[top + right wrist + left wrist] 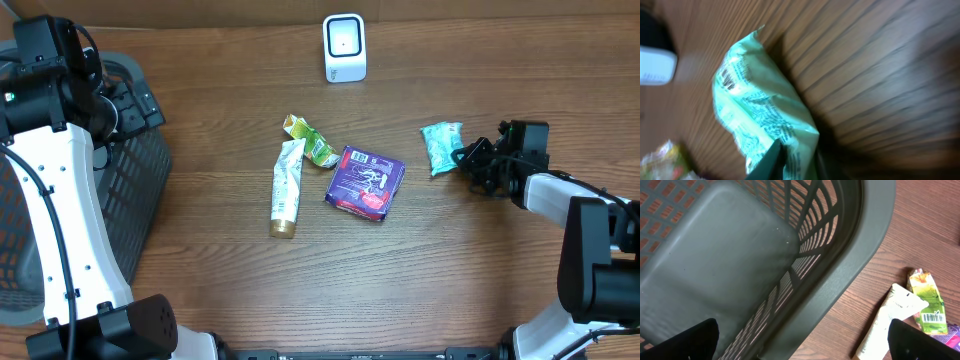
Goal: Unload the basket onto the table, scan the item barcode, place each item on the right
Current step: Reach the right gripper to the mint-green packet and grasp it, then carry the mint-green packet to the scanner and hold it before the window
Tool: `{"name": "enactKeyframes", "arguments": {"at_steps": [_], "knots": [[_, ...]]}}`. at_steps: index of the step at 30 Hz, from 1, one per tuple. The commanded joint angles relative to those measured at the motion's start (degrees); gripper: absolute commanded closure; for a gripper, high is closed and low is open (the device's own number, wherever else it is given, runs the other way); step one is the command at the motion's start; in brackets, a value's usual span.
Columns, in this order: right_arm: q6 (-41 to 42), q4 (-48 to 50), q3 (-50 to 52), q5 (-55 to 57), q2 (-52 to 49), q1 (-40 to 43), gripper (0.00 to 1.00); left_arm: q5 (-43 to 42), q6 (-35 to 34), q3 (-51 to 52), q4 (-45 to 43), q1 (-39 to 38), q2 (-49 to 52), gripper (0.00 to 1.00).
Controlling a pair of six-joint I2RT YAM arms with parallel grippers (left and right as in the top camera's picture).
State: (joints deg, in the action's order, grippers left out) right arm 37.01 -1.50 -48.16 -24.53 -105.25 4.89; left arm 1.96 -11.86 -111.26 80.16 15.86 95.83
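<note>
At frame right, right tool (468, 157) pinches a green packet (441, 146); left tool (802, 341) gapes wide above a grey basket (852, 255).

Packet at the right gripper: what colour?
Mint green packet, clearest in the right wrist view.

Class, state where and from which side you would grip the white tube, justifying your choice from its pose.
Grip the mid-body of the white tube from straight above, fingers closing across its narrow width. It lies flat, and its crimped end sits against the green sachet.
</note>
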Motion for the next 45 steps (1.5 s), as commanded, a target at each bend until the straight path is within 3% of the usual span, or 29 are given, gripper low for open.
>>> {"name": "enactKeyframes", "arguments": {"at_steps": [1,8,11,18,21,24,30,34,39,45], "knots": [[-1.5,-1.2,0.7,-14.9,-1.4,2.5,0.96,-0.3,-0.6,-0.4,0.0,0.2,0.3,0.00],[-7.6,-1.8,-3.5,-46.4,5.5,12.7,0.96,-0.3,-0.6,-0.4,0.0,0.2,0.3,0.01],[-7.5,-2.0,-4.8,-49.6,9.7,13.1,0.96,-0.3,-0.6,-0.4,0.0,0.2,0.3,0.01],[-11.0,-14.1,-11.5,-41.0,20.6,9.3,0.96,-0.3,-0.6,-0.4,0.0,0.2,0.3,0.00],[-20.4,-31.2,-18.4,-25.4,23.2,3.5,0.96,-0.3,-0.6,-0.4,0.0,0.2,0.3,0.00],[-27.7,-40.9,-25.8,-19.9,23.3,-1.5,0.96,-0.3,-0.6,-0.4,0.0,0.2,0.3,0.01],[-47.9,-58.9,-42.3,-22.4,23.2,-6.2,0.97,-0.3,-0.6,-0.4,0.0,0.2,0.3,0.00],[-58.2,-69.9,-47.8,-22.7,23.2,-8.3,0.96,-0.3,-0.6,-0.4,0.0,0.2,0.3,0.00],[-54.6,-70.1,-47.8,-20.5,22.9,-12.1,0.97,-0.3,-0.6,-0.4,0.0,0.2,0.3,0.00],[-37.1,-62.6,-47.8,-1.0,22.7,-16.7,0.96,-0.3,-0.6,-0.4,0.0,0.2,0.3,0.00]]}}
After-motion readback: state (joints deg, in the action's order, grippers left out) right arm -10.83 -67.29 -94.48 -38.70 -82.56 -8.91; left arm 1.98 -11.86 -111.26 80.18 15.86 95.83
